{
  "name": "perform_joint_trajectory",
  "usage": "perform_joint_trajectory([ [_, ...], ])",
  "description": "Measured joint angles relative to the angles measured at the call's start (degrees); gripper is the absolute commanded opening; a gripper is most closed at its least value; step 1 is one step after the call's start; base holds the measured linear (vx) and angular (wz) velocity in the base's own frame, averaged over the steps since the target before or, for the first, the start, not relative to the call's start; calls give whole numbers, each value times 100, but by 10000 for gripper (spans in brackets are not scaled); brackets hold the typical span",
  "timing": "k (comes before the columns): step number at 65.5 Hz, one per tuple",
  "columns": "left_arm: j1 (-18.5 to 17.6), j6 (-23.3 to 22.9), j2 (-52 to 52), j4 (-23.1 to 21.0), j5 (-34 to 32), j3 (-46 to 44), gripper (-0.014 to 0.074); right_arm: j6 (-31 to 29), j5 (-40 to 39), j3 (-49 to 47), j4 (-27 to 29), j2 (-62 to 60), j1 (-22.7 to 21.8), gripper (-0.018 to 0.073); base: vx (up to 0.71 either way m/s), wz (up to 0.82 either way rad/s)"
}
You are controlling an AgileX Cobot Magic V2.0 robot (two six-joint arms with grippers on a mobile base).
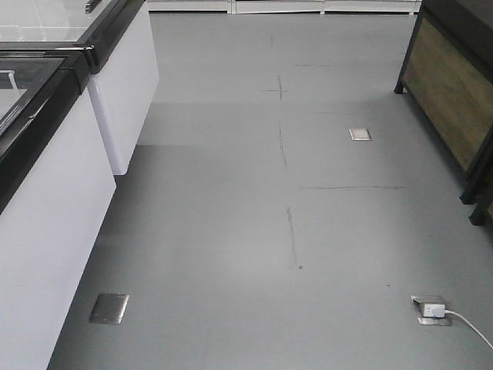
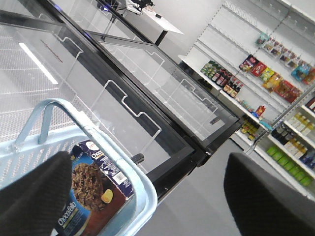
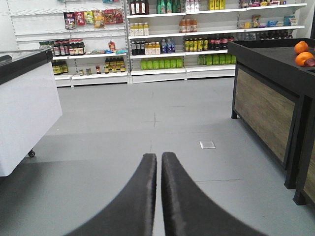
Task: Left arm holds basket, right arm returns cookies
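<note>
Left wrist view:
- The cookies (image 2: 93,191) are a dark navy box standing tilted in the basket (image 2: 24,160), at 7 o'clock in frame.
- White lettering "Chocofello" runs along the box's lower left. A second white word near the top reads only "Choco" before it is cut off.
- There is a barcode panel on the box's upper right face and a chocolate cookie picture in the middle.
- The left gripper (image 2: 147,169) has its jaws spread wide.
- One finger (image 2: 34,196) overlaps the basket's near wall and covers the box's left edge. The other is well apart at 4 o'clock, over bare floor.
- The basket's rounded corner lies between them. Whether either pad presses the plastic, cannot tell.
- One hoop handle stands up at 9 o'clock. A glass-topped freezer (image 2: 147,83) is behind.
- Labels on the shelf goods (image 2: 275,83) are too small to read.

Right wrist view:
- The right gripper (image 3: 159,157) is closed to a thin slit with nothing between the fingers, pointing toward 12 o'clock over grey floor.
- Neither box nor basket shows here.
- Oranges (image 3: 301,53) sit on a dark stand at 2 o'clock.
- Bottle labels are unreadable.

Front view:
- A white plug (image 1: 433,310) sits in a floor socket at 5 o'clock.
</note>
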Motion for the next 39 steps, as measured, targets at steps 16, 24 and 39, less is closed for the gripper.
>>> perform_joint_trajectory([
  [16, 0, -999, 123, -5, -137, 0, 590, 0, 0, 0, 0, 0, 0, -6, 0, 0],
  [24, 0, -1508, 251, -5, -420, 102, 590, 0, 0, 0, 0, 0, 0, -6, 0, 0],
  [39, 0, -2268, 302, -11, -1238, 814, 590, 0, 0, 0, 0, 0, 0, -6, 0, 0],
])
